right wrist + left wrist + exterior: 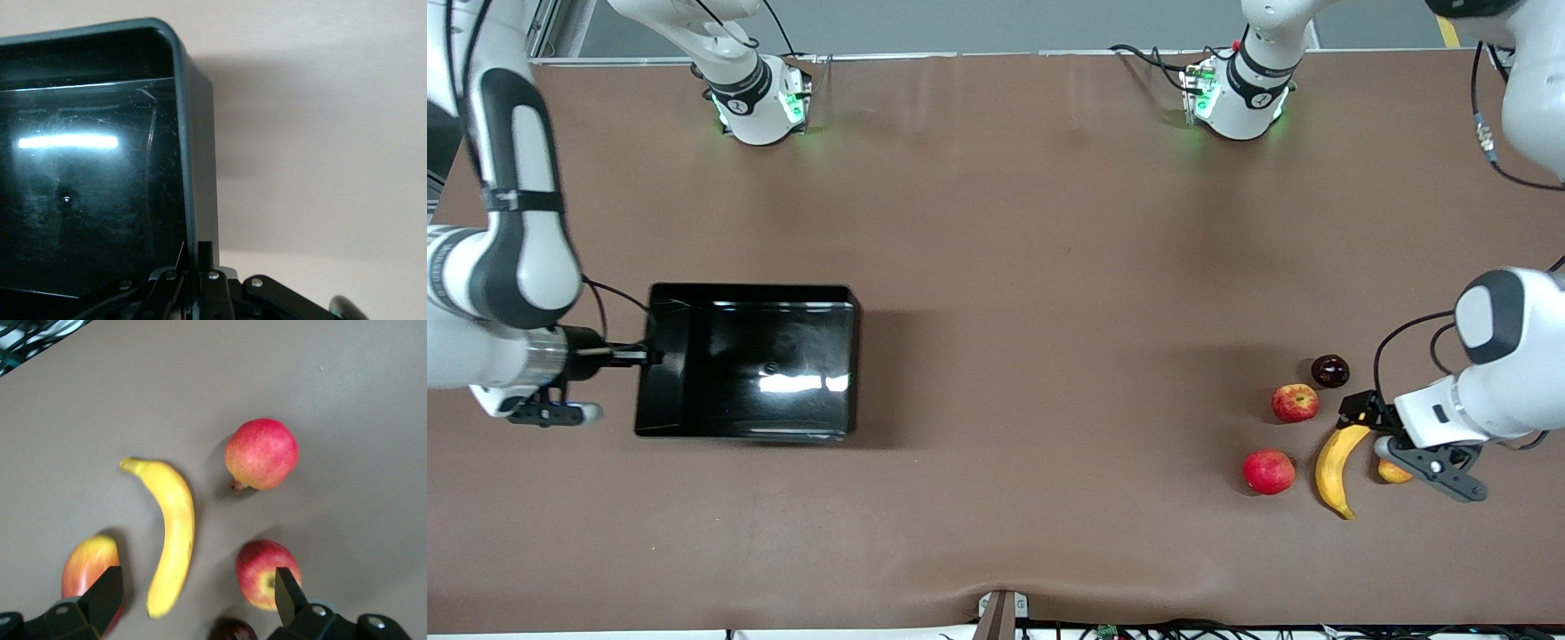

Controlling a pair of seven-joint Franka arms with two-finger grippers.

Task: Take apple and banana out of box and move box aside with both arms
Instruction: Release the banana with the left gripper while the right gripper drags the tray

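The black box (747, 360) sits toward the right arm's end of the table. My right gripper (649, 356) is shut on the box's end wall; the right wrist view shows the fingers (205, 257) pinching that wall (198, 167). The yellow banana (1336, 458) and the streaked apple (1295, 403) lie toward the left arm's end. My left gripper (1365, 418) is open and empty, well above the banana's end. In the left wrist view its fingers (107, 595) straddle the banana (172, 527), with the streaked apple (263, 572) by one finger.
An evenly red round pomegranate (1268, 471) lies beside the banana, nearer the front camera than the streaked apple. A red-yellow mango (1394, 471) lies partly under the left gripper. A dark round fruit (1330, 370) sits farther from the camera.
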